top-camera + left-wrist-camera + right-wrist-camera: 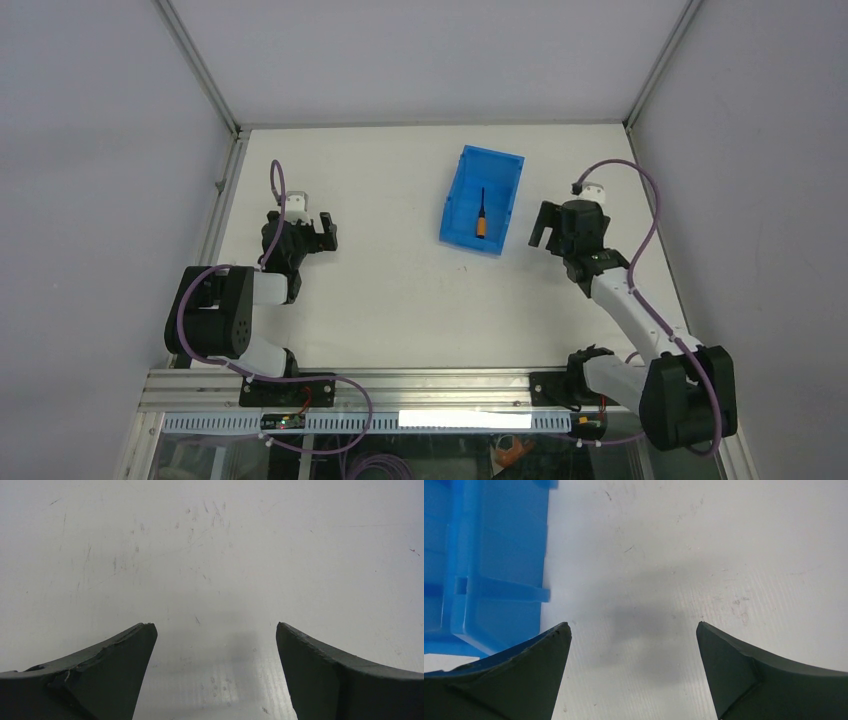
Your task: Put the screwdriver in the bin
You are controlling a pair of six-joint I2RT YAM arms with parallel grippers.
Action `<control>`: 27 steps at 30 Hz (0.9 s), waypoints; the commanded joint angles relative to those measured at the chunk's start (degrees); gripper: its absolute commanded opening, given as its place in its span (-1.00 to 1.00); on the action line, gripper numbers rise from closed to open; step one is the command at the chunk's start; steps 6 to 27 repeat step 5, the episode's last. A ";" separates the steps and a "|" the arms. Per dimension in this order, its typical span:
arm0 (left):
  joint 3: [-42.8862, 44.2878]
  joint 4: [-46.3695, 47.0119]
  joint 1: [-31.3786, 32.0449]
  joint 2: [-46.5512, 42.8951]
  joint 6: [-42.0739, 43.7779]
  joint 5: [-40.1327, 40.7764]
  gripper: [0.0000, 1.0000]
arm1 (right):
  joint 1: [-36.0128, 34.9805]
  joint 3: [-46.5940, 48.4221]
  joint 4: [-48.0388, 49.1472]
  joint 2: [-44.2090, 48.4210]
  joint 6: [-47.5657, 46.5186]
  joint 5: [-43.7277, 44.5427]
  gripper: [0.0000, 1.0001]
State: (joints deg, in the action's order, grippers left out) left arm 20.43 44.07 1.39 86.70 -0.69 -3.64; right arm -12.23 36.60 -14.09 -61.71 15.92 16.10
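Task status at the moment of view. The screwdriver (481, 215) lies inside the bin (455, 205), flat on its floor and roughly along its length, with the orange handle toward the counter's near edge and the black shaft toward the far edge. The bin stands on the counter (400, 290) toward the far edge and somewhat right of the middle.

The right fingers (774, 675) are spread wide with nothing between them. They hang over bare counter just to the right of the bin, whose outer wall fills the left side of the right wrist view. Whether the nearer finger touches that wall cannot be told. The left fingers (100, 675) are also parted and empty, over scuffed bare counter near the left edge and well apart from the bin.

Judged from this arrangement, the placing called for by the task is done: the tool is within the walls, it is free of both arms, and no part of it shows over the rim. What appears left is at most for the right arm to draw clear of the bin.
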 commanded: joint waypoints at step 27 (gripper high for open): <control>1.11 2.86 -0.60 -0.39 -0.45 -1.52 0.98 | -0.07 -1.73 10.82 1.01 -0.22 2.66 0.98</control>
